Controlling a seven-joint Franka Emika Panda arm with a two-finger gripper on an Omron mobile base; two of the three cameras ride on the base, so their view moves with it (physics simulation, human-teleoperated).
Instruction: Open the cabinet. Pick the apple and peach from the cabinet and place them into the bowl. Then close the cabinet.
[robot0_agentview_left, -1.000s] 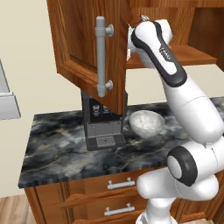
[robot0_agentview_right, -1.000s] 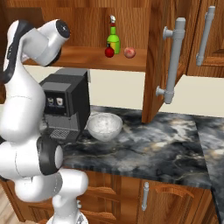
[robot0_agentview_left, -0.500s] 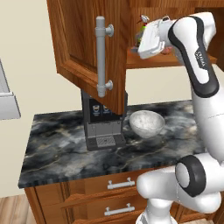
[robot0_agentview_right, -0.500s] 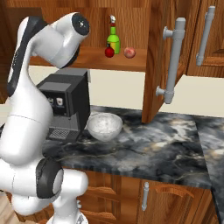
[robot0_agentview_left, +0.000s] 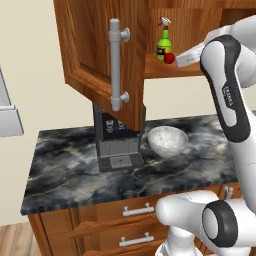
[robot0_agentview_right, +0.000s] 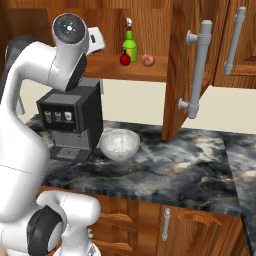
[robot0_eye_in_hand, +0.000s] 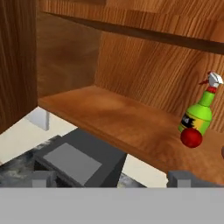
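Fruit waits on the shelf of the open cabinet (robot0_agentview_right: 180, 60): a small red apple (robot0_agentview_right: 125, 59) sits just in front of a green spray bottle (robot0_agentview_right: 129, 46), with the pinkish peach (robot0_agentview_right: 147, 60) beside it toward the open door. Both look light, round and smooth, likely to roll or slip if pinched off-centre; a hold across the widest middle seems the safest bet, and the peach probably wants the gentler squeeze. The apple stands so close to the bottle that a careless approach could tip the bottle over.

Down on the dark marbled tabletop (robot0_agentview_right: 175, 170), the white speckled bowl (robot0_agentview_right: 119, 144) stands beside a black coffee machine (robot0_agentview_right: 70, 120), almost directly under the shelf.

Only the right base view gives the peach whole; in the hand view just the apple (robot0_eye_in_hand: 191, 138) and bottle (robot0_eye_in_hand: 199, 113) are plain, off to one side. The left base view shows the white hand (robot0_agentview_left: 192, 54) level with the shelf near the apple (robot0_agentview_left: 169, 58), and the near door's (robot0_agentview_left: 100, 60) grey bar handle (robot0_agentview_left: 116, 65). The two fingertips (robot0_eye_in_hand: 183, 178) at the bottom of the hand view show the jaws wide apart and holding nothing.
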